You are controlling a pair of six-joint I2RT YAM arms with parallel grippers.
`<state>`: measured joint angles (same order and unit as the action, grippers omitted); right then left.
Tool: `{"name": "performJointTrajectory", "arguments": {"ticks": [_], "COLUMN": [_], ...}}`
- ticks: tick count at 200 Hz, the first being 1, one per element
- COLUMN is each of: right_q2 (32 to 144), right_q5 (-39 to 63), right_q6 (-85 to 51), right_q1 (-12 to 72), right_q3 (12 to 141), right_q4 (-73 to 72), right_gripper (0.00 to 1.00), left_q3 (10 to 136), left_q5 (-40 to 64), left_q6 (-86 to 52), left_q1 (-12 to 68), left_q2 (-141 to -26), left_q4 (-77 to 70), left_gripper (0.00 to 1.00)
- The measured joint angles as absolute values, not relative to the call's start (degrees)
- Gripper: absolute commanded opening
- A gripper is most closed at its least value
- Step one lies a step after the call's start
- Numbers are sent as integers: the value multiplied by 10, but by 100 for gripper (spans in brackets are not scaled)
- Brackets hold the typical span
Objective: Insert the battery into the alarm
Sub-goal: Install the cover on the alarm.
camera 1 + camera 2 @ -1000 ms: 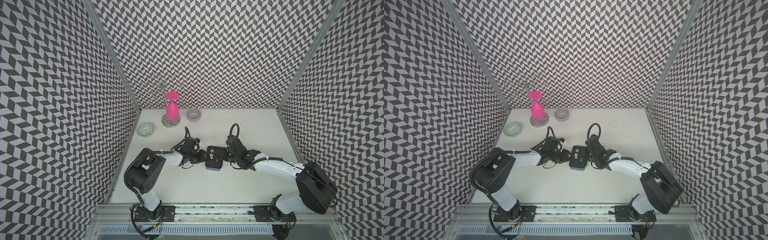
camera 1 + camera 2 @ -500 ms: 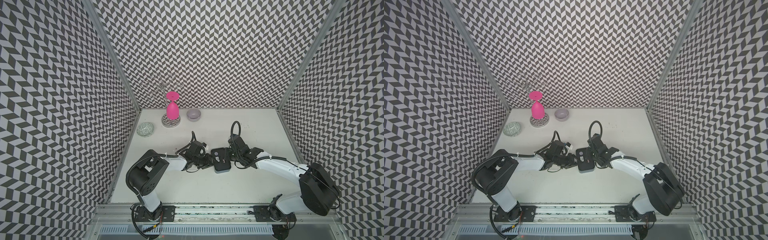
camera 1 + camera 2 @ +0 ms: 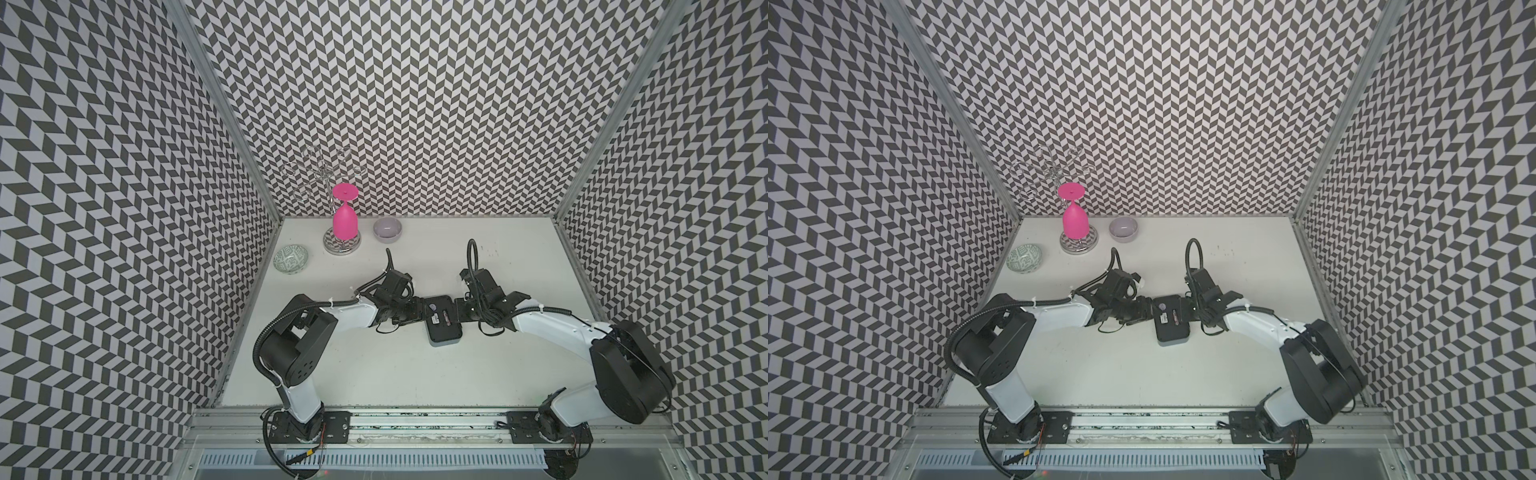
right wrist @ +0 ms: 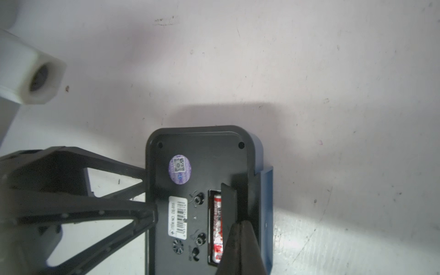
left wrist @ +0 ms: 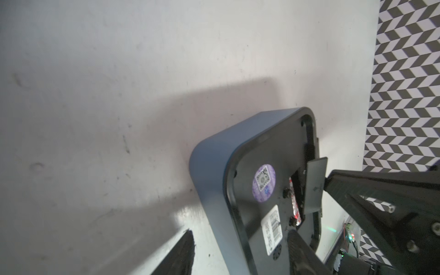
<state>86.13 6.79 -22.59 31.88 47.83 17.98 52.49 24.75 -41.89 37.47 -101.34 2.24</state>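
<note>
The battery (image 4: pixel 217 228) already lies lengthwise in the open bay on the black back of the alarm (image 4: pixel 202 166). The insertion itself looks done, though you cannot tell from here whether both ends sit fully against the contacts. The bay's cover (image 5: pixel 314 188) stands up on edge beside the battery, not yet folded down. Closing it is what I judge is left.

The alarm lies face down on the white table (image 3: pixel 374 374), between your two arms. Your right gripper (image 4: pixel 239 235) has its jaws together and its tip at the cover's edge; whether it pinches the flap or only presses against it is unclear. Your left gripper (image 3: pixel 419 318) is parted, with the alarm's opposite edge between its fingers — no firm hold shows.

The grey bowl (image 3: pixel 387 229), pink glass (image 3: pixel 345 216) and patterned dish (image 3: pixel 291 259) sit well apart at the back.
</note>
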Motion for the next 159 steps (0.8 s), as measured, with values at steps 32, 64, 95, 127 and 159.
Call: {"name": "performJointTrajectory", "arguments": {"ticks": [32,64,95,127,159], "right_q2": [875,887,887,887,887], "right_q5": [98,116,123,128,133], "right_q6": [-204,-195,-197,-209,-218], "right_q1": [313,310,309,308,308], "right_q3": [485,495,496,496,496], "right_q4": [181,192,197,199,202], "right_gripper": [0,0,0,0,0], "left_q3": [536,543,545,545,546], "left_q5": [240,237,236,236,236], "left_q6": [-409,-403,-401,-401,-401], "left_q1": [375,375,375,375,375], "left_q2": [-1028,-1033,-1033,-1033,-1033], "left_q4": [36,44,46,47,47], "left_gripper": [58,56,55,54,54]}}
